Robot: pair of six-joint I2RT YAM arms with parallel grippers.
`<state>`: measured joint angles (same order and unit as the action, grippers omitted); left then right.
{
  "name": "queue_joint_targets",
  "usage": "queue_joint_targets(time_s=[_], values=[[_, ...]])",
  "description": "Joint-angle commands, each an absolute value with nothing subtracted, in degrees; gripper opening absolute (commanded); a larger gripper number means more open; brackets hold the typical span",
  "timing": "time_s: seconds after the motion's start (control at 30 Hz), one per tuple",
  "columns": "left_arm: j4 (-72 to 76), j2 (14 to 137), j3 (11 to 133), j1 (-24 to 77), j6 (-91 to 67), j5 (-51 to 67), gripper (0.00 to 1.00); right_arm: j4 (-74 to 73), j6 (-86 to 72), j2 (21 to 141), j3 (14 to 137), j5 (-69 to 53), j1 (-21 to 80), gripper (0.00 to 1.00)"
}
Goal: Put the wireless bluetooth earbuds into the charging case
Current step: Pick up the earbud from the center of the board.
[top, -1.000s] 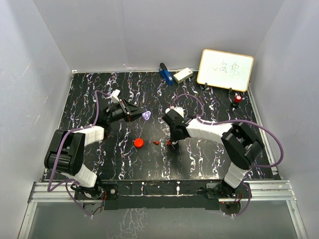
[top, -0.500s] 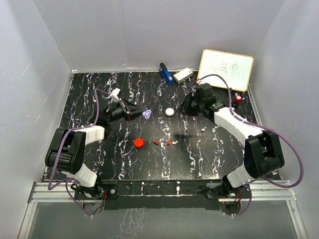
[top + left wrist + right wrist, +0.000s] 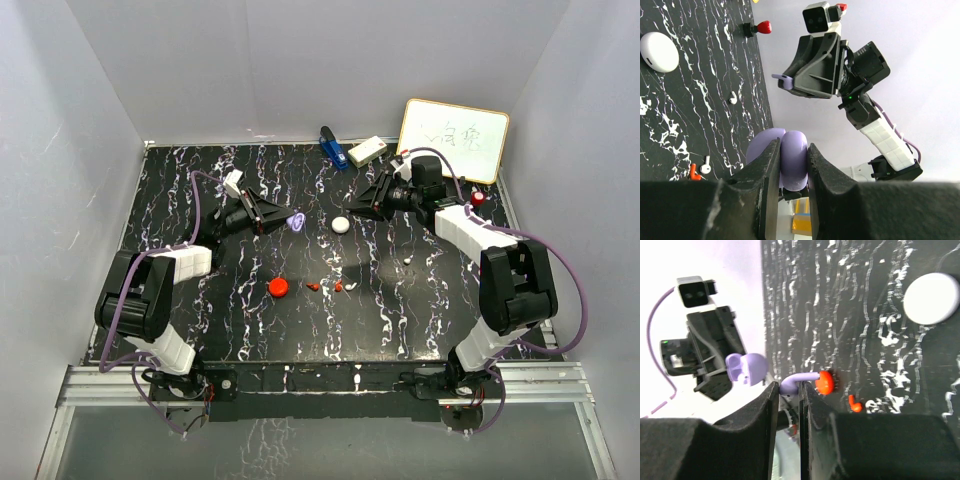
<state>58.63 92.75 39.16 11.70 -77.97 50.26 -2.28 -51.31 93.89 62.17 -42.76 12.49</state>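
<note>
Sitting pinched between right gripper [image 3: 788,396] jaws: purple earbud [image 3: 791,385].

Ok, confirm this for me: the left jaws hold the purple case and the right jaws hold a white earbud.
One thing is wrong: the earbud in the right jaws is purple, not white, as the right wrist view shows. The left jaws do hold the purple case.

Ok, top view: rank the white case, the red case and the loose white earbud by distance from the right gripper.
1. The white case, just left of the right gripper.
2. The white earbud, toward the bases, right side.
3. The red case, farthest, front left.
</note>
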Motion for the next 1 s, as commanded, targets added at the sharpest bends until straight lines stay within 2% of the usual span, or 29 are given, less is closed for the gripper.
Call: queue_joint_targets(time_s=[0.0, 0.33, 0.97], values=[[61.21, 93.92, 41.45, 11.49, -77.28, 51.41, 0.0, 8.62, -58.87, 95.09, 64.42, -52.38, 11.83, 0.0], [64.93, 96.34, 41.85, 12.47, -78.44, 52.44, 0.0, 16.9, -68.77, 99.39, 67.63, -60.53, 11.49, 0.0], [68.69, 102.24, 46.05, 16.54, -80.44, 48.84, 0.0, 24.35, -73.56, 101.47, 66.41, -59.98, 11.6, 0.0]])
